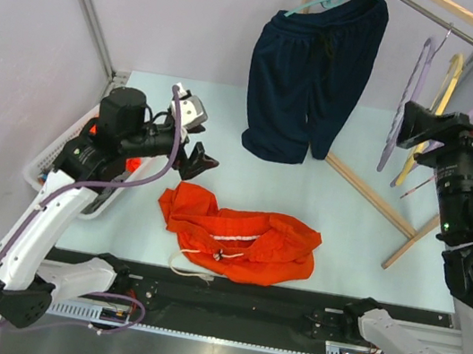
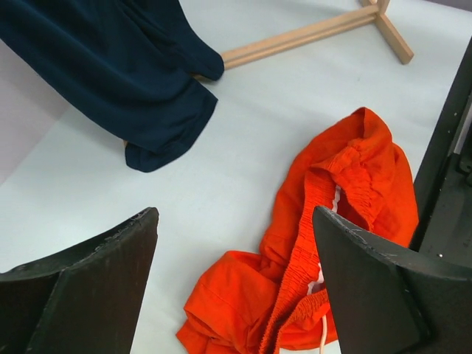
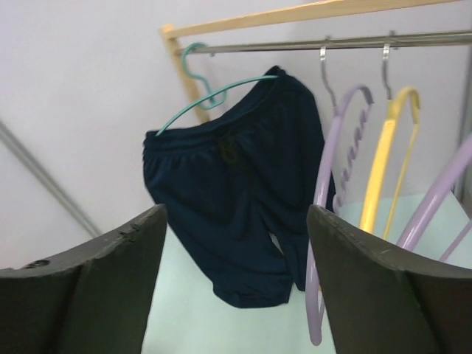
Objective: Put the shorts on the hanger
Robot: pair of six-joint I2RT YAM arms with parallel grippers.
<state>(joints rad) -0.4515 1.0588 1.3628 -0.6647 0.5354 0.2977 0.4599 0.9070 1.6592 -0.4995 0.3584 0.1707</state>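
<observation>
The orange shorts (image 1: pixel 240 237) (image 2: pixel 324 243) lie crumpled on the table in front of the arms, their white drawstring trailing toward the near edge. My left gripper (image 1: pixel 198 160) (image 2: pixel 234 221) hovers above their left end, open with nothing between its fingers. On the rail at the right hangs the lavender hanger (image 1: pixel 419 76) (image 3: pixel 328 177). My right gripper (image 1: pixel 412 118) (image 3: pixel 236 214) is raised right next to it and stands open. The hanger's lower arm shows just inside the right finger, and I cannot tell whether they touch.
Dark navy shorts (image 1: pixel 313 72) (image 3: pixel 236 177) hang on a teal hanger (image 3: pixel 214 92) at the rail's left. A yellow hanger (image 1: pixel 446 89) (image 3: pixel 383 155) and more lavender ones hang further right. The wooden rack foot (image 1: pixel 370 195) (image 2: pixel 310 37) crosses the table. A white basket (image 1: pixel 58 156) sits at the left.
</observation>
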